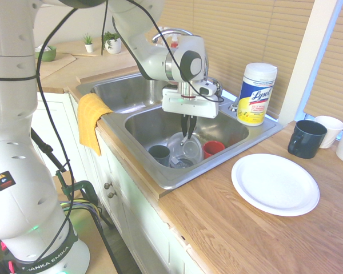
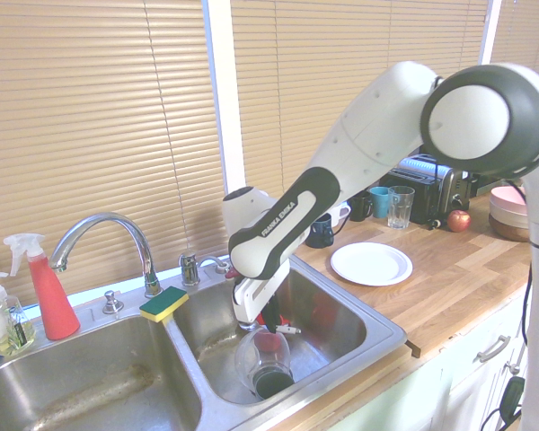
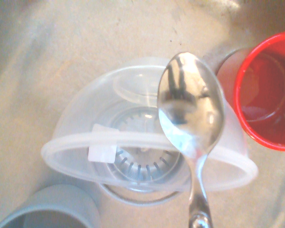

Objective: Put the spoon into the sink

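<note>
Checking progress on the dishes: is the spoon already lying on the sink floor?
No. The spoon hangs above the clear bowl, its handle running up toward the hand.

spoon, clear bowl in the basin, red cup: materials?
Spoon: polished metal, likely steel; mirror reflections in its bowl.
Clear bowl: thin translucent plastic, probably; the drain shows through it, and it has a molded rim.
Red cup: glossy, opaque; plastic or glazed ceramic, can't tell.

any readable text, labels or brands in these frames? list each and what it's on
"Lysol": on the white and yellow cylindrical wipes canister at the sink's back rim; its smaller print is unreadable.
"FRANKA EMIKA": along the white robot arm's black forearm band, and around its base ring.
Nothing readable in the wrist view.
</note>
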`<state>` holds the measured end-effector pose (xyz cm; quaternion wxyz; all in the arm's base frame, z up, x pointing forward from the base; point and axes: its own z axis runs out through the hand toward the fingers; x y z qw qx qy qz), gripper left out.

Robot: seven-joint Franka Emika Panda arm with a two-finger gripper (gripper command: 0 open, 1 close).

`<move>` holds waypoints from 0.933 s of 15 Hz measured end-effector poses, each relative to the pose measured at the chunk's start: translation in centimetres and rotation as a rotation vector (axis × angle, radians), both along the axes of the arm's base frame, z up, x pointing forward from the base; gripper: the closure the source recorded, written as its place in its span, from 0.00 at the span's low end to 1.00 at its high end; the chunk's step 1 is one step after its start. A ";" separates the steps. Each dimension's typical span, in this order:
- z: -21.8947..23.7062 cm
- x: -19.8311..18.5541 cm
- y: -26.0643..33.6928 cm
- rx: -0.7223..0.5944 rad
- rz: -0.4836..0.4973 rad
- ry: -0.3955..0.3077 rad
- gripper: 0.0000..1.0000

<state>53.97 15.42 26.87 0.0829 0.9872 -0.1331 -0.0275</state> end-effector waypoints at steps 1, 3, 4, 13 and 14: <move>-0.8 0.4 0.0 -0.003 -0.003 0.008 1.00; -2.2 1.3 -0.2 -0.008 -0.011 0.022 1.00; -2.7 1.8 -0.2 -0.010 -0.013 0.026 1.00; -4.8 4.4 -0.1 -0.012 -0.045 0.049 0.00; -4.7 4.5 -0.2 -0.011 -0.046 0.047 0.00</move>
